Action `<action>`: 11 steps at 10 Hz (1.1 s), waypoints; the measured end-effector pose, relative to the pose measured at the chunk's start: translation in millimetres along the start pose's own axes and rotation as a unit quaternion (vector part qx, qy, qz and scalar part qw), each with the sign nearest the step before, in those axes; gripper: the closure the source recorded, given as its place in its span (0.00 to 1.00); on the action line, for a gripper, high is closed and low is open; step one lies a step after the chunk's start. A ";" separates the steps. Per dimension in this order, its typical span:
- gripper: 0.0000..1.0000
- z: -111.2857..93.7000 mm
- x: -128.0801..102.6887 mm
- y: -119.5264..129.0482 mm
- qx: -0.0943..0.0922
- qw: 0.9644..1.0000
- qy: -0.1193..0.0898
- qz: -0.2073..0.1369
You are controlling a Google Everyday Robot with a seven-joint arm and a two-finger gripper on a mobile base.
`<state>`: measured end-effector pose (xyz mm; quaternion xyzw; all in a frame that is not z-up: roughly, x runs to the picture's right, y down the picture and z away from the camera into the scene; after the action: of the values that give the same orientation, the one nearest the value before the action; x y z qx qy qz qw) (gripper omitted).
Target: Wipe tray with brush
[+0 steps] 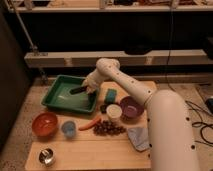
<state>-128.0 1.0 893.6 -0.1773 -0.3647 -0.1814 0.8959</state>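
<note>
Here, left of centre, the pincer [90, 89] clenches the brush [77, 91] over the tray [60, 98]; press bristles flat, sweep within the rim.

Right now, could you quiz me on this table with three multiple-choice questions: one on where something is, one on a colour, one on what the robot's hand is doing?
1. Where is the gripper relative to the tray?
A over its right part; B far off to its left; C well clear in front of it.
2. What colour is the tray?
A green; B red; C white.
3. What state is the gripper in?
A shut on the brush; B wide open and empty; C shut on a spoon.

Answers: 1 A, the arm reaches down inside the tray's right side. 2 A, its floor and rim are green. 3 A, the brush is held in the closed gripper.
</note>
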 end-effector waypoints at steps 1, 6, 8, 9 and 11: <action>1.00 2.5 -18.7 2.4 -0.004 1.000 -0.010 -0.007; 1.00 58.6 -144.6 -8.0 -0.034 0.995 -0.069 -0.055; 1.00 81.7 -173.9 -25.3 -0.028 0.994 -0.077 -0.078; 1.00 95.8 -184.9 -38.1 -0.023 0.992 -0.079 -0.093; 1.00 113.6 -183.2 -63.0 -0.013 0.992 -0.078 -0.100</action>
<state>-346.0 33.1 850.0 -0.1647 -0.4468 -0.2607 0.8398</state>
